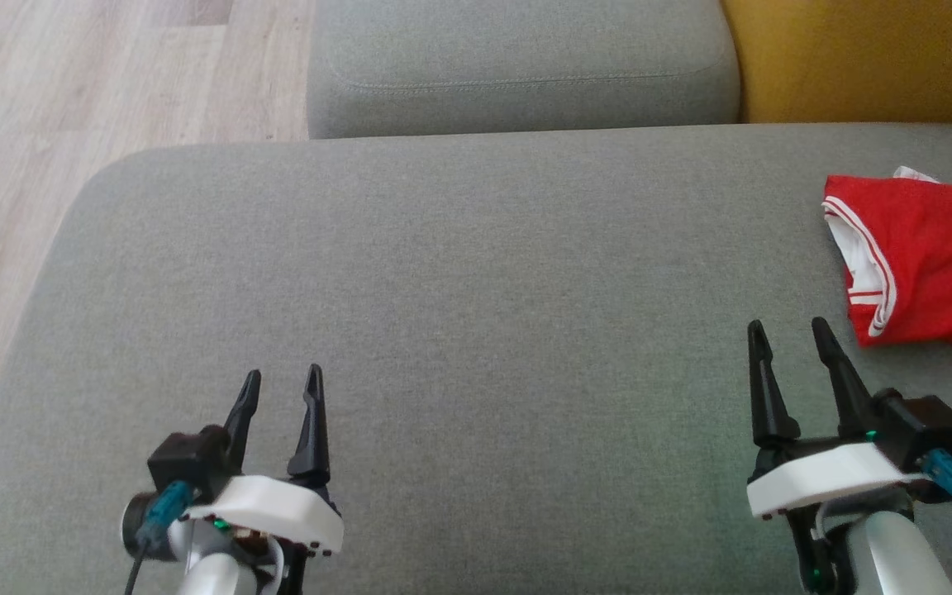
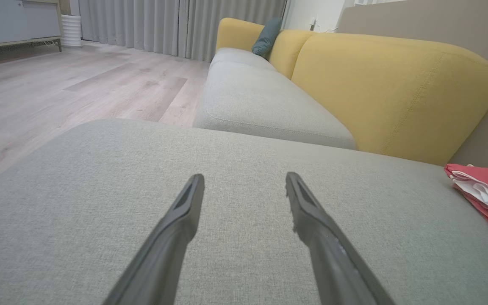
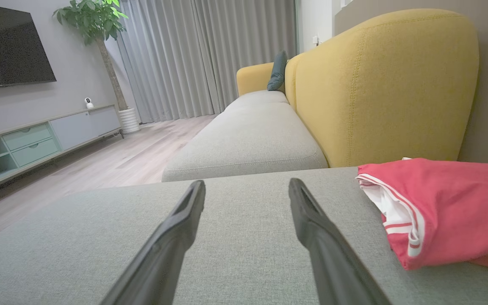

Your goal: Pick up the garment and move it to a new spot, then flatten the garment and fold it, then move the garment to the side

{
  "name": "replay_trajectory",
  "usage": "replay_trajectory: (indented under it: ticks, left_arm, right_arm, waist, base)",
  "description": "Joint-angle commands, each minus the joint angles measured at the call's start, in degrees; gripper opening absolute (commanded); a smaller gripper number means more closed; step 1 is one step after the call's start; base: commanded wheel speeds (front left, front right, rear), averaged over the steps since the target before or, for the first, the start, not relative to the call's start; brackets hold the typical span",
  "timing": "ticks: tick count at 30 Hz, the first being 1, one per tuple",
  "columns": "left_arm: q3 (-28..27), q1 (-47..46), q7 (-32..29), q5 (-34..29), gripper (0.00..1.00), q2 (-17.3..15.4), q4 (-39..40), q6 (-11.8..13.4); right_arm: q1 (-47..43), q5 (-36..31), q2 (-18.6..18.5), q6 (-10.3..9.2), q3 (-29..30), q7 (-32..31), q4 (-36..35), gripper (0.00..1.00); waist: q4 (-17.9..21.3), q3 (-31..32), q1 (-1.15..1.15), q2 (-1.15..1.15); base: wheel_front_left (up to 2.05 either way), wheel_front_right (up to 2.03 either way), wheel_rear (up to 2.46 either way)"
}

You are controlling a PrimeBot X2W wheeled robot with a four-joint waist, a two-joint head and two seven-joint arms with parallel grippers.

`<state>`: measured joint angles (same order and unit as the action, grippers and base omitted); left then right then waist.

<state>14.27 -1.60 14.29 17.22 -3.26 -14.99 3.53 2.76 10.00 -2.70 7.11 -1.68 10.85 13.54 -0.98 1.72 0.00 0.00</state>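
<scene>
Red garment with white trim lies folded at the right edge of the grey cushion, just right of and beyond the right gripper, not touching it. Left gripper sits near left, well apart from the garment. Both sets of fingers are spread apart, holding nothing. Yellow backrest is far right.

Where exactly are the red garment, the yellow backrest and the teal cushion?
red garment (image 1: 930,256), head view, on the plain red cloth beside its white trim.
yellow backrest (image 3: 388,84), right wrist view, on its broad front face.
teal cushion (image 3: 278,70), right wrist view, on its middle.
</scene>
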Motion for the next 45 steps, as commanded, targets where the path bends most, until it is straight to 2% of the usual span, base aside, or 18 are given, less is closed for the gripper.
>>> replay_trajectory:
  ticks: [1,19,20,24,45]
  left_arm:
    - [-1.5,-2.0,0.7,-0.6,1.00,0.1,1.5,0.1]
    - [-0.3,-2.7,0.7,0.0,1.00,0.2,1.4,0.5]
    - [1.5,0.0,0.0,0.0,0.00,0.0,-0.3,0.3]
    - [1.7,1.8,-0.2,0.1,0.00,0.0,-3.7,0.3]
    - [-1.6,0.8,-3.3,12.2,0.00,-0.1,-3.0,-1.5]
  right_arm:
    - [1.4,-0.2,-0.2,0.37,-1.3,0.5,-2.2,1.00]
    - [0.9,0.0,-0.2,0.37,-1.1,-1.1,-2.3,1.00]
    - [0.0,0.0,0.0,0.00,0.3,-0.8,-0.2,0.00]
    - [-1.3,0.0,0.1,-0.01,0.1,-0.8,3.5,0.00]
    - [-0.6,13.2,0.1,0.05,1.4,-3.4,3.0,0.00]
  waist:
    - [0.1,0.0,0.00,0.00]
    - [0.1,-0.1,0.00,0.00]
    - [0.1,-0.1,0.00,0.00]
    - [0.1,-0.1,0.00,0.00]
    - [0.2,-0.4,0.00,0.00]
  base:
    - [0.00,0.00,0.00]
    - [0.00,0.00,0.00]
    - [0.00,0.00,0.00]
    - [0.00,0.00,0.00]
    - [0.00,0.00,0.00]
